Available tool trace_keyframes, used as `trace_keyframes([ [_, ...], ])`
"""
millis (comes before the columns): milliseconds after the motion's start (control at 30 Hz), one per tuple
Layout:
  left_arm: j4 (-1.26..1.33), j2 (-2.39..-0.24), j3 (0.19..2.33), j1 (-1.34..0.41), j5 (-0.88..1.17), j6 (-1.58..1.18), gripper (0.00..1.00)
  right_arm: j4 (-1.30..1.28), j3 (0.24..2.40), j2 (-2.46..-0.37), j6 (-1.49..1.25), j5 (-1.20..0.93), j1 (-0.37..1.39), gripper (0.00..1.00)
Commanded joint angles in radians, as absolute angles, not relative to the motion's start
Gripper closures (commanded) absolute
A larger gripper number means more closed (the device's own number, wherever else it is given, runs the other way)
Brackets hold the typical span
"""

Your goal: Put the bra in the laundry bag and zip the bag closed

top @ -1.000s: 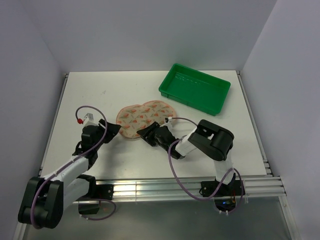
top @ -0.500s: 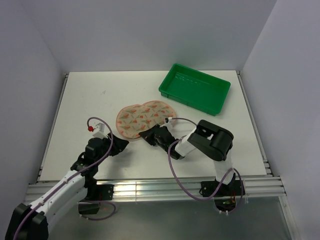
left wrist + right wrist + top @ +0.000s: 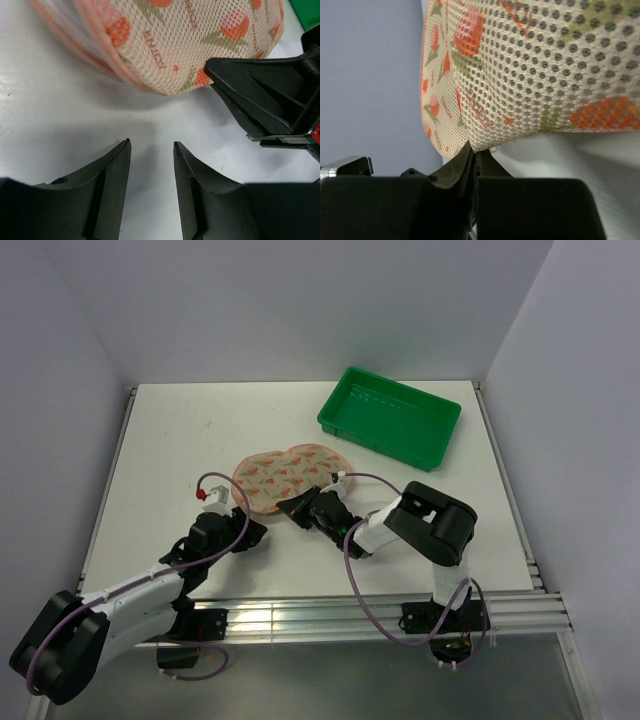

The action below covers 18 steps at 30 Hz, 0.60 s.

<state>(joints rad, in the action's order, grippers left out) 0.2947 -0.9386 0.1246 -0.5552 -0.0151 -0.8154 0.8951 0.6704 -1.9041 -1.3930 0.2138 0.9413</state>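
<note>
The laundry bag [image 3: 290, 474] lies in the middle of the table [image 3: 180, 440]. The right fingers [image 3: 455, 170] are pressed together, tips against its near rim. The left fingers [image 3: 110, 172], narrowly parted and empty, sit just beside it.

The left gripper [image 3: 152, 145] fills the 6 o'clock edge. Its two black fingers [image 3: 112, 170] stand apart with nothing between them, only bare white table [image 3: 60, 110]. At 12 o'clock lies the laundry bag [image 3: 190, 40], peach-pink mesh with orange and green prints and a pink zip rim. From 3 o'clock the right gripper [image 3: 220, 70] reaches in, its pointed black tip meeting the bag's lower edge. A sliver of green tray [image 3: 312, 12] shows at 2 o'clock.
</note>
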Motion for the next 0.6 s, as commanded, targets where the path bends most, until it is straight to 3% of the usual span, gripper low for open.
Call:
trace_keyframes([
  [0, 0.429, -0.968, 0.163, -0.574, -0.077, -0.788, 0.54, 0.914, 0.658, -1.845, -1.390, 0.219, 0.953, 1.00],
  [333, 0.503, -1.069, 0.195, -0.603, -0.184, -0.752, 0.58, 0.914, 0.652, -1.839, -1.385, 0.199, 0.953, 1.00],
  [567, 0.548, -1.138, 0.230, -0.635, -0.215, -0.730, 0.67, 0.922, 0.650, -1.852, -1.391, 0.184, 0.953, 1.00],
])
